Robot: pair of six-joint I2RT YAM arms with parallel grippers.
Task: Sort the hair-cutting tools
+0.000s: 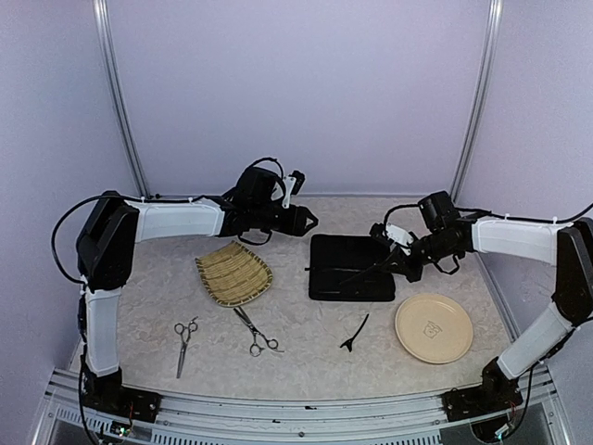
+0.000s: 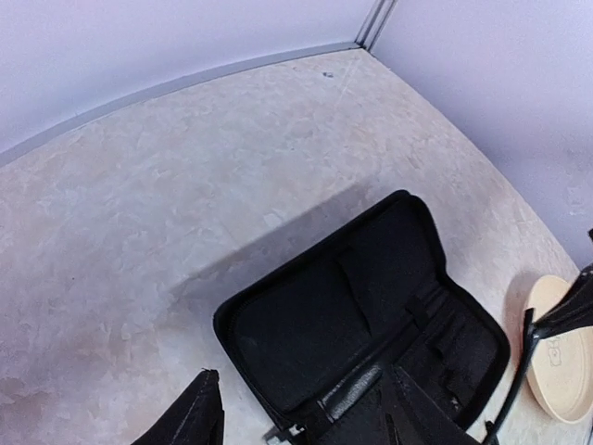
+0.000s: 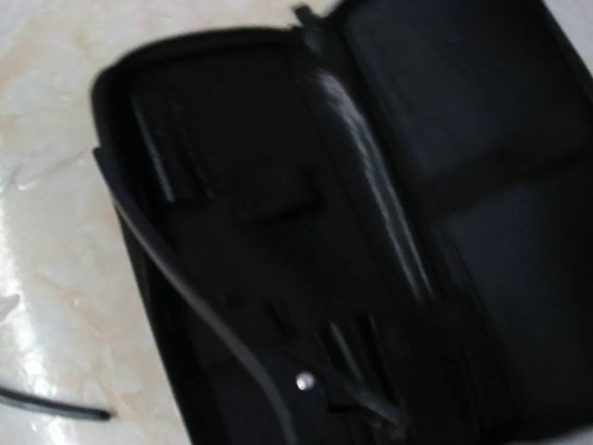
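Two pairs of silver scissors lie on the near table, one pair [image 1: 184,341] at the left and the other [image 1: 257,334] towards the middle. One black hair clip [image 1: 355,332] lies loose between the case and the plate. My right gripper [image 1: 395,264] is shut on a second hair clip [image 1: 359,274], which it holds low over the right half of the open black zip case [image 1: 334,252]. In the right wrist view that clip [image 3: 185,287] crosses the case's pockets. My left gripper [image 1: 309,221] hangs open and empty behind the case's far left corner [image 2: 301,394].
A woven bamboo tray [image 1: 233,273] sits left of the case. A beige plate [image 1: 433,327] rests at the near right, also visible in the left wrist view [image 2: 561,348]. Walls close in the table at the back and sides.
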